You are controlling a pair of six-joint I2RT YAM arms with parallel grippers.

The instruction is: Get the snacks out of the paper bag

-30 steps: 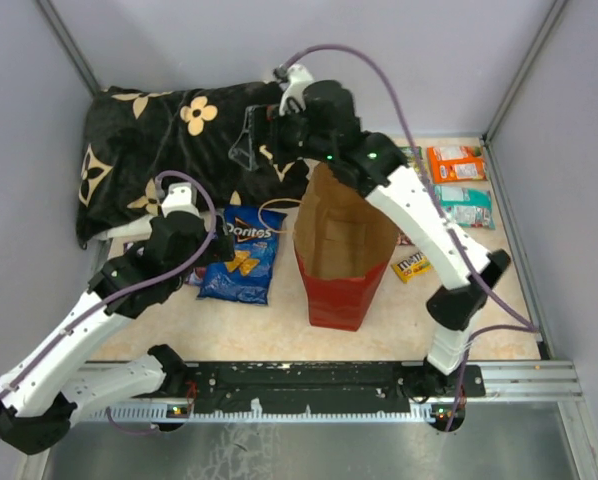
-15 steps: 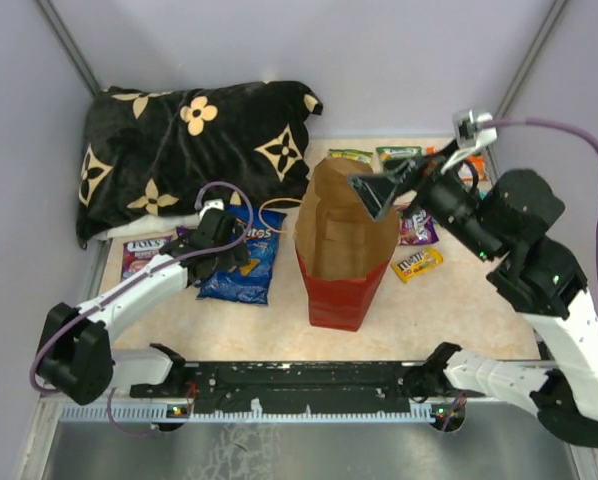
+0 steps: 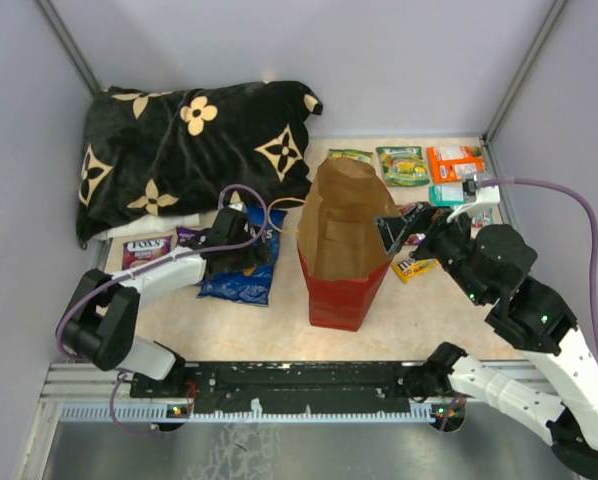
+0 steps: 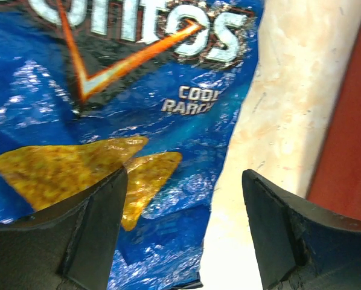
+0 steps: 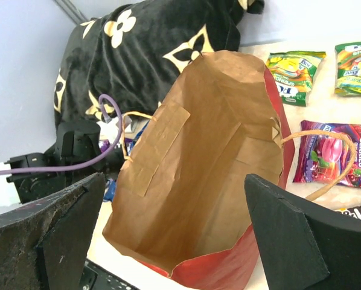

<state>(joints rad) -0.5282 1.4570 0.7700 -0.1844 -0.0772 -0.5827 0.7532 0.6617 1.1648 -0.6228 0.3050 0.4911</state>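
Note:
The red paper bag (image 3: 344, 250) stands upright and open in the middle; its brown inside (image 5: 198, 163) shows no packet where I can see. My right gripper (image 3: 401, 228) is open and empty at the bag's right rim, its wrist view (image 5: 174, 193) looking into the mouth. My left gripper (image 3: 241, 250) is open and empty, low over the blue Doritos bag (image 4: 138, 121), which lies flat left of the paper bag. Green packets (image 3: 350, 156) (image 3: 402, 166), an orange one (image 3: 454, 162), a teal one (image 3: 449, 193), the M&M's pack (image 3: 416, 267) and purple packets (image 5: 328, 151) (image 3: 149, 250) lie on the table.
The black flower-patterned pillow (image 3: 194, 150) fills the back left. The paper bag's looped handle (image 5: 325, 181) hangs over the purple berries packet. The red bag wall (image 4: 349, 139) is close on the right of my left gripper. Grey walls close in the table.
My right arm swung from over the pillow to the right side, beside the bag's right rim. My left arm drew in, its gripper moving right over the Doritos bag.

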